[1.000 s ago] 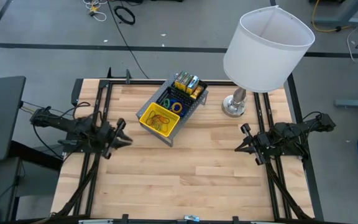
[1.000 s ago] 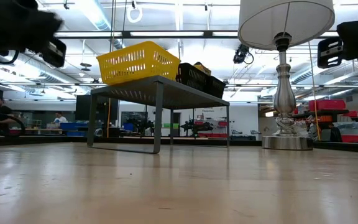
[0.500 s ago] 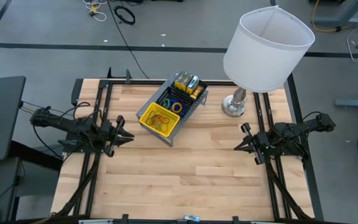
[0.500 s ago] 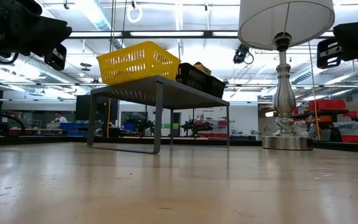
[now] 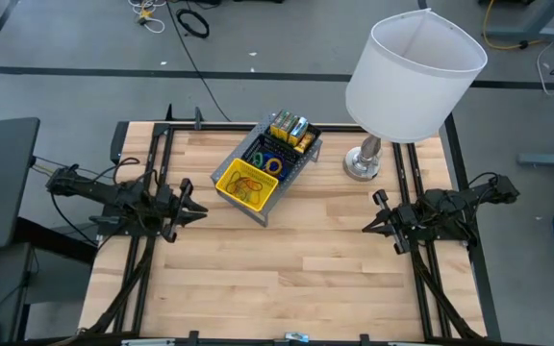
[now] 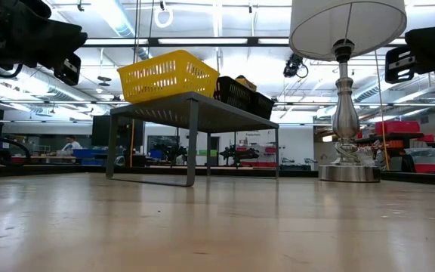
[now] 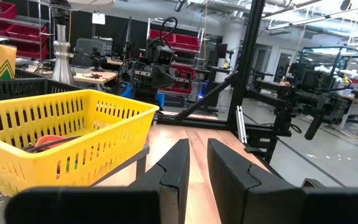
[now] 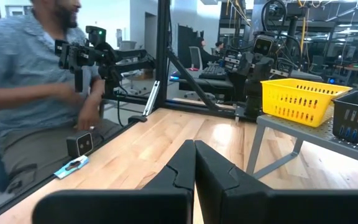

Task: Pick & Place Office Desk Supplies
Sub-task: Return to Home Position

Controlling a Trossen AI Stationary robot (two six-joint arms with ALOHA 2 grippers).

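Note:
A yellow plastic basket [image 5: 246, 185] with coloured rubber-band loops [image 5: 249, 184] stands on a grey raised stand [image 5: 267, 213] at the table's far middle. Behind it on the stand are two black mesh trays [image 5: 270, 154], the farther one holding yellow-green crayon boxes [image 5: 290, 128]. The green-white packet cannot be told apart. My left gripper [image 5: 194, 210] hovers left of the stand, its fingers [image 7: 178, 173] a narrow gap apart and empty, with the basket [image 7: 61, 134] close by. My right gripper [image 5: 370, 225] hovers at the table's right, shut and empty [image 8: 194, 163].
A big lamp with a white shade [image 5: 414, 75] stands on its metal base [image 5: 361, 164] at the far right, close to my right arm. Bare wood [image 5: 287, 269] lies between and in front of the arms. A person [image 8: 30, 74] sits beyond the table's near edge.
My left gripper shifted a little in the first half second and has kept still since. Nothing on the stand has moved.

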